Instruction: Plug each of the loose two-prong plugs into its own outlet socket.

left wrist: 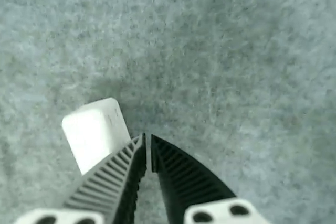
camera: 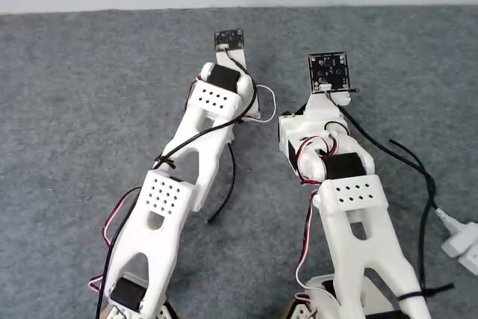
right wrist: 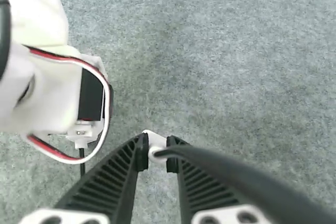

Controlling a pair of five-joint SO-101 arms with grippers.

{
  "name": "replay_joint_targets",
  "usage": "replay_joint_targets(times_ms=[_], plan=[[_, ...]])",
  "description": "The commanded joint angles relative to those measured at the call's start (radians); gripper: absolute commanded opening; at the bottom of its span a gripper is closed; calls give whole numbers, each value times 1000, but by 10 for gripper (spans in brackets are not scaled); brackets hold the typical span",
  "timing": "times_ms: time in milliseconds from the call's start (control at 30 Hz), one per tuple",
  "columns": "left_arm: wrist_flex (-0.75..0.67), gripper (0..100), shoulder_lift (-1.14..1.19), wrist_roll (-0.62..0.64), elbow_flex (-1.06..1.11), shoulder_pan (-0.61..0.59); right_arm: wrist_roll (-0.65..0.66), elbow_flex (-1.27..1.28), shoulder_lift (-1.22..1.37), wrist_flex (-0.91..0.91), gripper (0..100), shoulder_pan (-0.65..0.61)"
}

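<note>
The grey, carpet-like bench is carrying everything. Two white arms are lying over it in the high view. The left arm is stretching from 7 o'clock toward 12 o'clock. The right arm is reaching from 5 o'clock toward 1 o'clock, with its wrist near the left arm's wrist. A black cord is trailing from near the right arm's wrist toward 4 o'clock, passing just beside white pieces that are sitting on the bench at the view's edge. In the left wrist view a white block is resting on the bench, just beside the outer face of one finger of the left pincer. That pincer is standing narrow, its tips nearly meeting, with only a slit between them and nothing in it. The right pincer is clamping a small white plug between its tips, and a black cord is leading back from the plug over one finger. The left arm's wrist is showing close beside that pincer.
</note>
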Motion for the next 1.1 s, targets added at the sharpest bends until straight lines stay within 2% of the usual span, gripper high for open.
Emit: replay_joint_targets(times_ms=[0, 200, 400, 700, 1067], plan=[[-14, 14, 8, -6, -88, 5, 12, -74, -36, 8, 8, -12], [18, 14, 41, -3, -96, -5, 12, -74, -38, 8, 8, -12], [133, 14, 34, -3, -177, -29, 12, -74, -38, 8, 8, -12], [129, 14, 32, -3, -127, -100, 12, -74, -38, 8, 8, -12], [130, 14, 31, -3, -62, -112, 12, -74, -38, 8, 8, -12]])
